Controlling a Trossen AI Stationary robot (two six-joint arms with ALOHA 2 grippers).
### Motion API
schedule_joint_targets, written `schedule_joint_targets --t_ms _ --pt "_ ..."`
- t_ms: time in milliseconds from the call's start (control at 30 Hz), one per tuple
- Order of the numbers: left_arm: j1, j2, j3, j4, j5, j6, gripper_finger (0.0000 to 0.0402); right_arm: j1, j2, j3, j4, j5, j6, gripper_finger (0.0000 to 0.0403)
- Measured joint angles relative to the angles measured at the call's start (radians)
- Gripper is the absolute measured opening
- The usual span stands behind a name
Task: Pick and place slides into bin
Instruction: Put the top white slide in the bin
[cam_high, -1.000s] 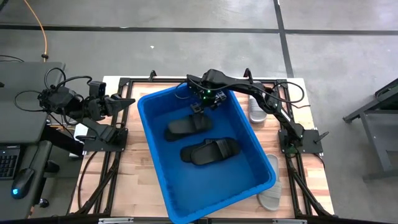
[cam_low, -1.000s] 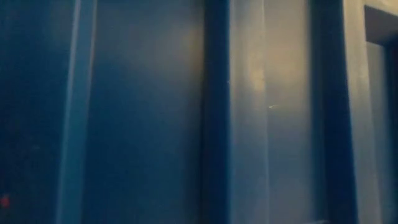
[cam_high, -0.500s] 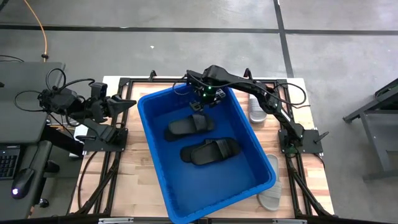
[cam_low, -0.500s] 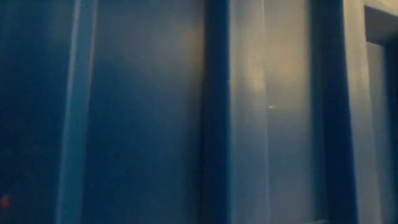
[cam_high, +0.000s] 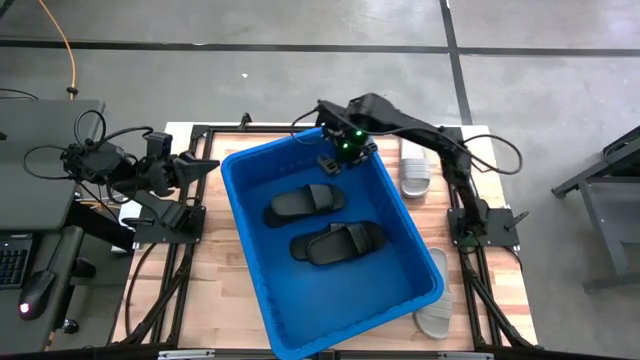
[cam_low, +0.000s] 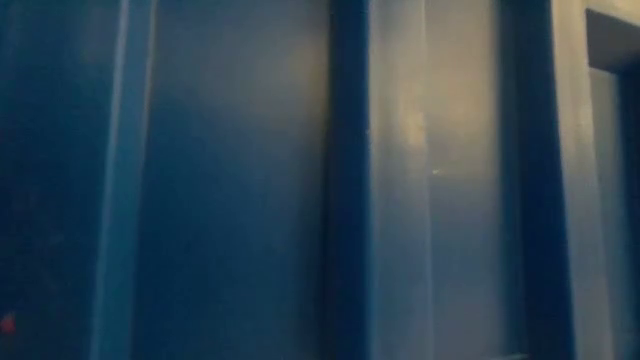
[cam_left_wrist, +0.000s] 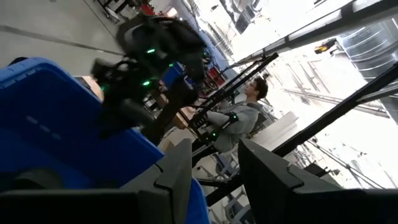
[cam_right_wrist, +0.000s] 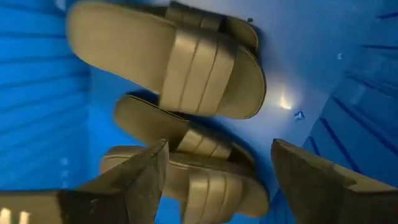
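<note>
- While the blue bin fills the middle of the wooden table in the high view, the right gripper hangs over the bin's far rim, holding nothing. Four black slides lie in two overlapping pairs on the bin floor, with bare floor toward the near wall. Two pale slides rest outside on the table, one beside the far right wall, one at the near right corner. The left gripper waits off the bin's left side.
- The low view shows only a ribbed blue bin wall.
- The left wrist view shows that gripper's fingers spread, empty; a person stands beyond the table.
- The right wrist view looks down on the black slides between parted, empty fingers.
</note>
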Motion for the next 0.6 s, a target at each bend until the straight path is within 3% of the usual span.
schedule_joint_targets --t_ms 200,300,533,600 --pt "0.000 0.000 0.000 0.000 -0.022 0.001 0.0122 0.024 -0.110 0.000 0.008 0.079 0.130 0.0271" --pt "0.000 0.003 0.000 -0.003 -0.031 0.012 0.0122 0.072 -0.174 0.000 0.157 0.138 0.091 0.0271" --pt "0.000 0.006 0.000 -0.007 -0.082 0.030 0.0122 0.149 -0.238 -0.008 0.806 -0.216 0.078 0.0271" --pt "0.000 0.007 0.000 -0.007 -0.094 0.035 0.0122 0.162 -0.233 -0.008 0.915 -0.288 0.086 0.0271"
